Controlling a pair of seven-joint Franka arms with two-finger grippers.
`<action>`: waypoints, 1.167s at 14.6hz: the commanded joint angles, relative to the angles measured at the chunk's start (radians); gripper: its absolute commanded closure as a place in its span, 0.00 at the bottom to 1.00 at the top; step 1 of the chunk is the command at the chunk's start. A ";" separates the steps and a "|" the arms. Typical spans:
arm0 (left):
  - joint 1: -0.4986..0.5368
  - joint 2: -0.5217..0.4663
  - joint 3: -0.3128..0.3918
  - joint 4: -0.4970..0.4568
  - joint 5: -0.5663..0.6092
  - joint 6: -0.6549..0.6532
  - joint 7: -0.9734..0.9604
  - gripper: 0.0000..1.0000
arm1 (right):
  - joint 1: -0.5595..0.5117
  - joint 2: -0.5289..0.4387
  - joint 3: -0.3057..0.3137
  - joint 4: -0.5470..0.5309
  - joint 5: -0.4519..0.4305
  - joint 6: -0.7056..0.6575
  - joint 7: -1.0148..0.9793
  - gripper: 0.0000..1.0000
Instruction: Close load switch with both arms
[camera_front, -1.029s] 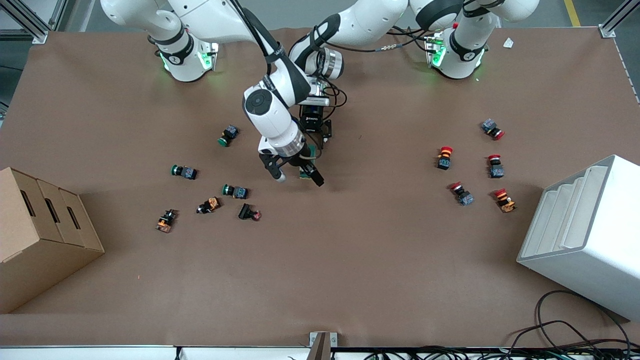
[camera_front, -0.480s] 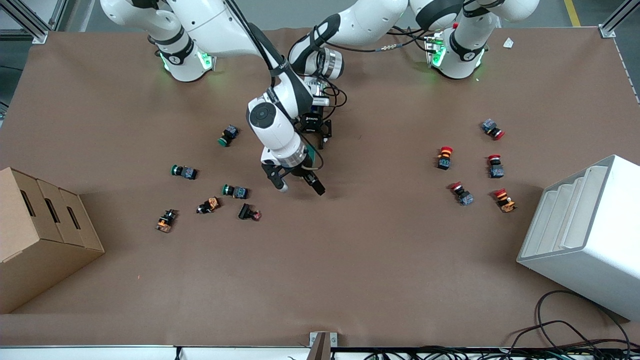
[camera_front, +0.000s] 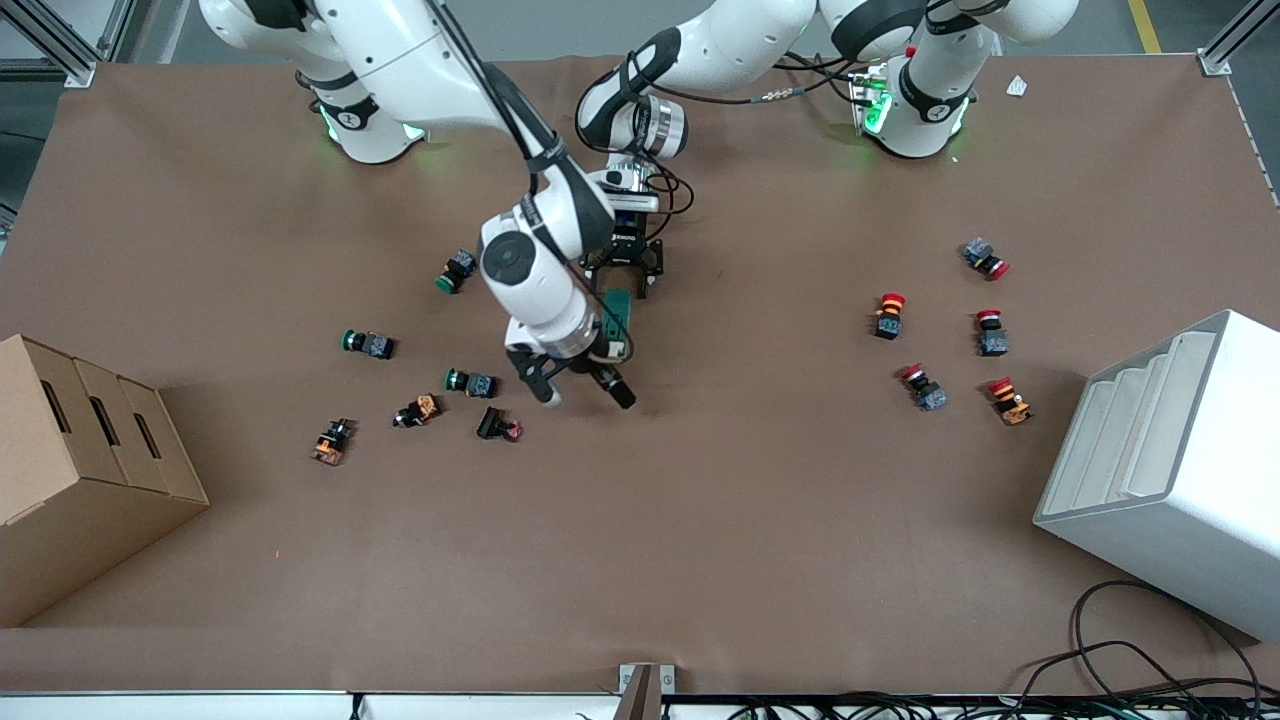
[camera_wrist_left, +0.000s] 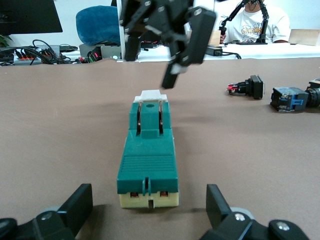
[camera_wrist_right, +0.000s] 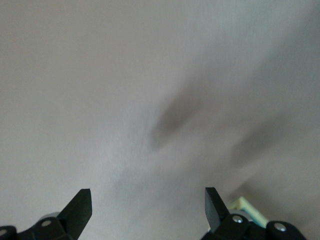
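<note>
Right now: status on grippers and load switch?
Left gripper open, straddling load switch end. Right gripper open, above table just past it. Switch flat on table, nothing gripped.

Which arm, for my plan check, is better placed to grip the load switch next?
Left: left gripper open, the load switch lined up between its fingers; the right gripper hangs open beside it.

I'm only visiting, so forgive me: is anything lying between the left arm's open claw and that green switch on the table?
Nothing visible. The left gripper is open, with bare table between its fingers and the load switch. The right gripper, also open, hangs past the switch's lever end, not between them.
</note>
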 joint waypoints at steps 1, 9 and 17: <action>-0.009 0.006 -0.001 0.023 -0.049 -0.008 0.057 0.00 | -0.096 -0.110 -0.007 -0.008 -0.018 -0.187 -0.170 0.00; 0.005 -0.076 -0.071 0.134 -0.337 -0.006 0.227 0.00 | -0.131 -0.328 -0.363 0.038 -0.141 -0.762 -0.915 0.00; 0.087 -0.125 -0.071 0.452 -0.748 -0.008 0.631 0.00 | -0.335 -0.313 -0.482 0.436 -0.254 -1.256 -1.210 0.00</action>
